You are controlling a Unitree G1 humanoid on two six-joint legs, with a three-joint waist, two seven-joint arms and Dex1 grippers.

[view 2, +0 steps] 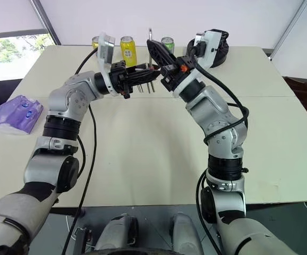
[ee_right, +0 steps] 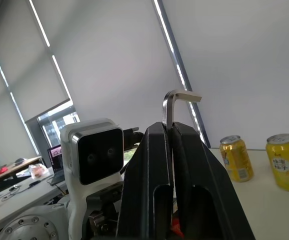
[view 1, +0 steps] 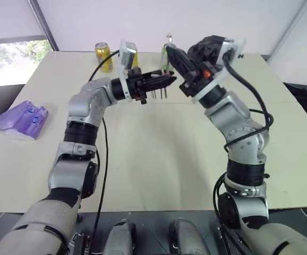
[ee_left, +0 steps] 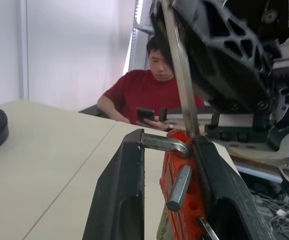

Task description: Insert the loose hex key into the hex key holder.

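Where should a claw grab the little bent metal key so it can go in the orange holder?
On the long straight shaft of the loose hex key, pinching from both sides, as the right claw does. That probably leaves the lower end free for the hex key holder.

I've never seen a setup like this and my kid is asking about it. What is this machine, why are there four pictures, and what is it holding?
It is a humanoid robot with two arms, each ending in a two-fingered black hand. Two pictures come from cameras in its head, looking down over its arms; the other two come from a camera on each wrist, looking along that hand's fingers.

The left hand is shut on the hex key holder, a small orange-red block with metal keys sticking out. The right hand is shut on the loose hex key, a thin bent metal rod, held up against the holder above the pale table.

On the table lie drink cans, a purple packet and a black object. A seated person shows in the background.
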